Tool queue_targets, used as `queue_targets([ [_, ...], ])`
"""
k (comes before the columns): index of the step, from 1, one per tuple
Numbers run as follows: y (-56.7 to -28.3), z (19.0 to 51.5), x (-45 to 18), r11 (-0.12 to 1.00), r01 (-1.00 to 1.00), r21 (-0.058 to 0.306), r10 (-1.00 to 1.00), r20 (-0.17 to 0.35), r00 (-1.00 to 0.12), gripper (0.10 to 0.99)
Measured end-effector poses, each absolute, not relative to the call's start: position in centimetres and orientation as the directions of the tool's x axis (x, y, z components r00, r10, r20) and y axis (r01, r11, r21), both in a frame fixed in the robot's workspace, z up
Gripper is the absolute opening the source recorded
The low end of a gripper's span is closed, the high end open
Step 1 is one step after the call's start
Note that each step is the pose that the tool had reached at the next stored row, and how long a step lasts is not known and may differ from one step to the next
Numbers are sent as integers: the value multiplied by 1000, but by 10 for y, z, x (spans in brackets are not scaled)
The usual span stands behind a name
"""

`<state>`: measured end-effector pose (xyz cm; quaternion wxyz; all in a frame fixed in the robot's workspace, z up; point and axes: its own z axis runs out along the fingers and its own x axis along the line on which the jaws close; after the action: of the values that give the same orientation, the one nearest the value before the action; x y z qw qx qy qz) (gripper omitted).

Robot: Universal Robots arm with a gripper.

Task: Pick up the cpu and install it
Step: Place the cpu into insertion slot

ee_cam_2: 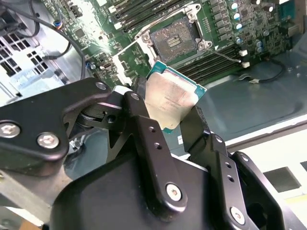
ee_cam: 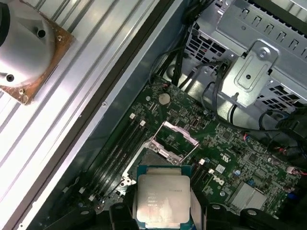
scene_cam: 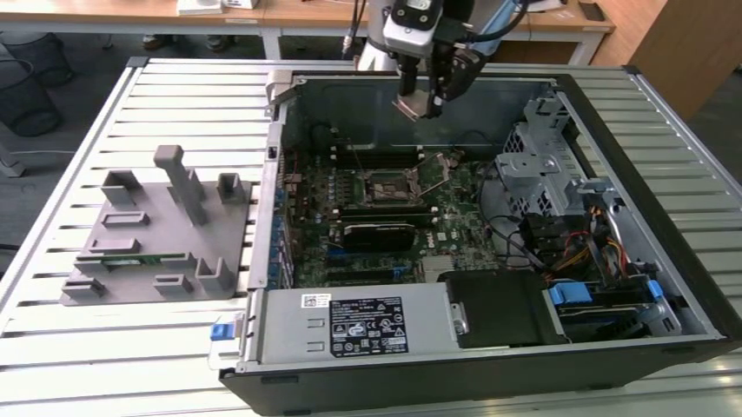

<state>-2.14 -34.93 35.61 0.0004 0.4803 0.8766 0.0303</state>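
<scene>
The cpu (scene_cam: 411,106) is a flat square chip with a silver top and a blue-green rim. My gripper (scene_cam: 425,108) is shut on it and holds it roughly flat in the air over the back of the open computer case (scene_cam: 684,287). In both wrist views the cpu (ee_cam_2: 171,98) (ee_cam: 162,199) sits between the black fingers (ee_cam_2: 141,120) (ee_cam: 198,206). The open cpu socket (scene_cam: 380,187) (ee_cam_2: 175,36) lies on the green motherboard below, with its metal load plate (ee_cam: 173,140) swung up. The chip is apart from the socket.
A grey holder (scene_cam: 156,230) with a green memory stick (scene_cam: 130,259) stands on the slatted table (scene_cam: 69,365) at the exterior view's left. Inside the case are a power supply (scene_cam: 347,326), a metal drive cage (scene_cam: 545,161), cables and a black block (scene_cam: 377,233).
</scene>
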Motion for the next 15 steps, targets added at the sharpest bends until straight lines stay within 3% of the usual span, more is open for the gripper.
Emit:
queue_targets([
  [15, -349, 351, -21, 378, 924, 53, 925, 28, -380, 529],
])
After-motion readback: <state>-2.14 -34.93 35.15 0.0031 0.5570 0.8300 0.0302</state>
